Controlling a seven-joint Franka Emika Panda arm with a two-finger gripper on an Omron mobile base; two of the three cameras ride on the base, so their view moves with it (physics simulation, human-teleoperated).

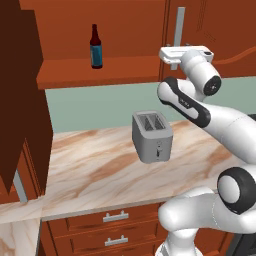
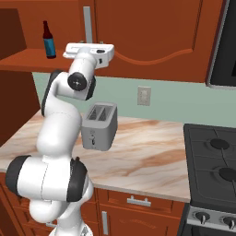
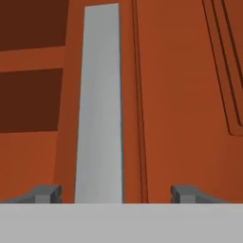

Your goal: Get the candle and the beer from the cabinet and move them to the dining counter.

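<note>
Two doors matter here: the left one of the cabinet (image 1: 22,100) hangs wide open, and I have the gripper (image 3: 116,193) raised to the grey bar handle (image 3: 99,104) of the right door (image 2: 147,32), which is shut. In the hand view the two fingertips (image 3: 45,193) stand well apart with the handle rising between them, nearer the left tip, and neither tip looks to be touching it, so I read the tool as released and gripping nothing. The beer (image 1: 96,47) stands upright on the cabinet's open shelf (image 1: 100,70), left of the handle and well apart from the hand. I cannot find the candle from here; my guess is it sits behind the shut door. Below, the toaster (image 1: 152,136) stands on the marbled counter (image 1: 95,165), right under the arm's elbow. My worry is the off-centre line-up: if I close now, one finger would meet the bar first and could push the hand sideways or give a skewed hold that slips when I pull. Swinging the door out also means drawing the arm back, and a low elbow could clip the toaster. Any drift left toward the shelf could knock the bottle over.
</note>
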